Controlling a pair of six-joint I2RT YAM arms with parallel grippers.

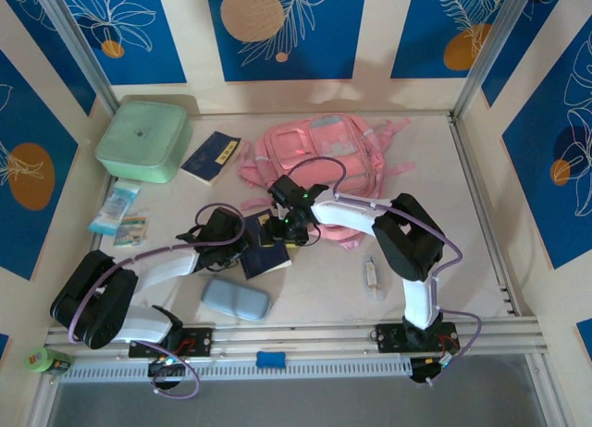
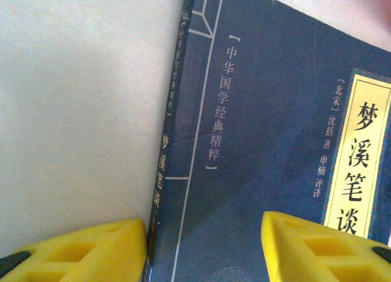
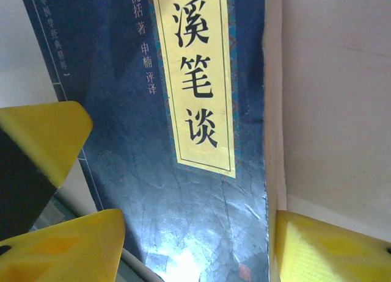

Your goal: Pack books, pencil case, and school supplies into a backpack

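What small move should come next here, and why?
Probably close the left tool on the thin navy-blue booklet with the yellow label. Its open yellow fingers straddle the spine, one over the white table, one over the cover. The right tool, also open, straddles the opposite page edge, so it may steady the booklet.

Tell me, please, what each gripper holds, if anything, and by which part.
Neither holds anything yet: the left gripper straddles the spine of the navy book, the right gripper its page edge, jaws apart.

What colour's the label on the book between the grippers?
The label is yellow with black characters; best in right wrist view.
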